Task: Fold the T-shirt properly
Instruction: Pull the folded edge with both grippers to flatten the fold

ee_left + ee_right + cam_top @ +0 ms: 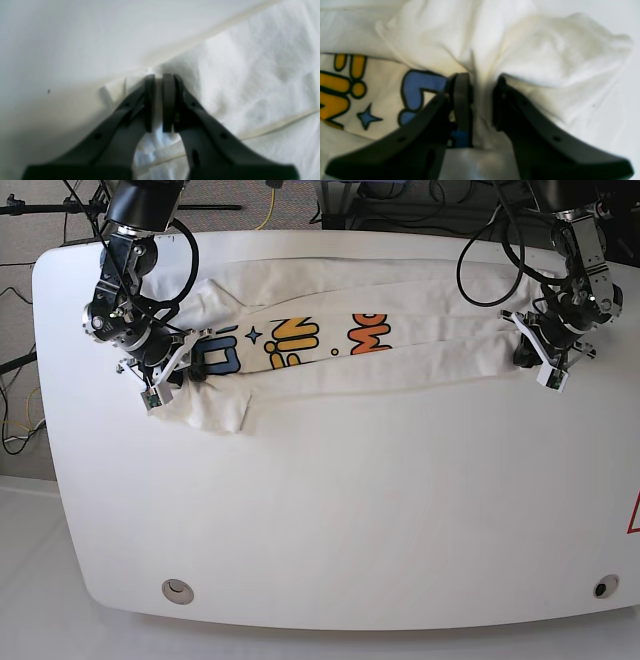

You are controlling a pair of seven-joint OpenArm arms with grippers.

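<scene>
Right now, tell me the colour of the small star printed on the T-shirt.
The star is blue with a dark outline, clearest in the right wrist view.

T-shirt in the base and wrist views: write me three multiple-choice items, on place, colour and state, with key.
1. In the base view, the T-shirt lies on the table's:
A) upper half
B) lower half

2. The star is:
A) red
B) green
C) blue

3. The right gripper's fingertips are:
A) touching
B) apart

1 A: it spans the table's top part, above the bare area.
2 C: the right wrist view shows blue inside a dark outline.
3 B: white cloth shows in the gap between them.
</scene>
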